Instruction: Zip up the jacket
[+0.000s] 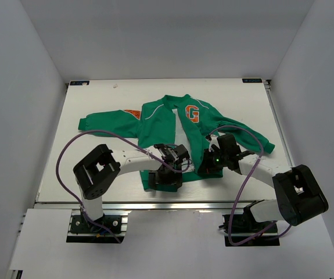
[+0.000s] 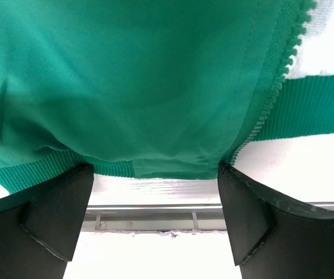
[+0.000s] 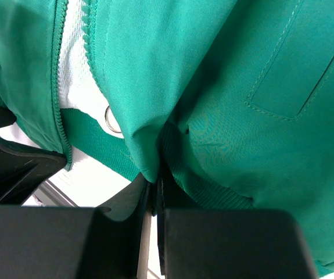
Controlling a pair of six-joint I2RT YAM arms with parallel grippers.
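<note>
A white table (image 1: 97,99) between white walls (image 1: 15,87) carries the jacket (image 1: 167,119), spread flat mid-table with its front unzipped. A purple cable (image 1: 62,157) loops beside it.

From the left wrist, the left gripper (image 2: 154,174) stands released, straddling the hem corner beside the zipper teeth (image 2: 277,87).

From the right wrist, the right gripper (image 3: 155,189) is clenched on a hem fold near a metal ring (image 3: 111,120).

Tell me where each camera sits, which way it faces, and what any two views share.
Top external: above and behind the bases, looking down on table, jacket, left arm and right arm.
Left wrist: faces the jacket's ribbed hem; the open left gripper frames it.
Right wrist: close over the fabric; right gripper shut on a jacket fold.
Shared: both wrist views show zipper teeth and hem.
</note>
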